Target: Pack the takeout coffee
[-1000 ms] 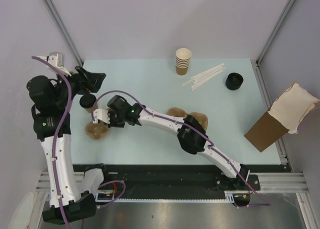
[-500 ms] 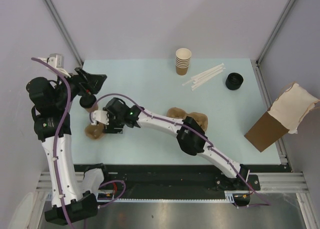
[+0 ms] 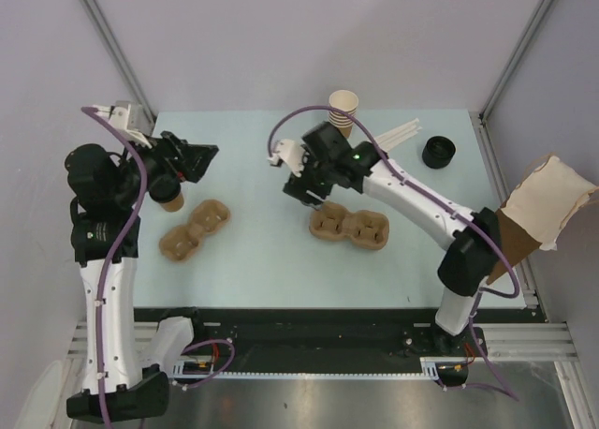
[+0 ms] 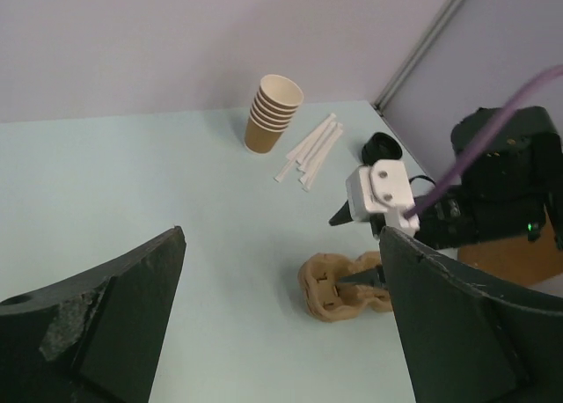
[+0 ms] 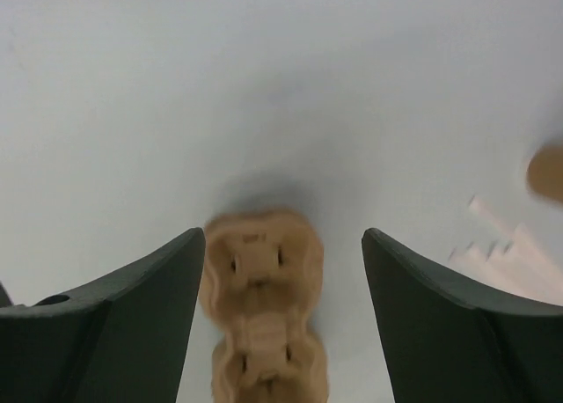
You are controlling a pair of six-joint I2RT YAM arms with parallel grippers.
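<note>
Left gripper (image 3: 201,162): jaws stand wide apart with nothing between them, raised over the left rear of the table (image 3: 253,260). In the left wrist view we see table surface and part of the right gripper over a pulp tray between its two fingers (image 4: 106,324).

Just beneath and behind this gripper stands the takeout coffee (image 3: 171,202). We see its tan wall and only part of its black lid, because the left wrist covers the rest. It is not held. Just beside it on the near side lies a brown pulp tray (image 3: 194,230), holding no cup.

Right gripper (image 3: 304,193): jaws likewise parted and holding nothing, hanging near mid-table above the left end of a second pulp tray (image 3: 349,227). The right wrist view shows that tray (image 5: 262,297) centred below the gap, apart from both fingers.

Farther out, along the rear edge, we find a stack of lidless paper cups (image 3: 343,115), a loose bundle of white straws (image 3: 388,140) and a black round object (image 3: 438,152). An open brown paper bag (image 3: 529,218) lies tilted at the right edge, well apart from the coffee, with the right arm and second tray between them.
</note>
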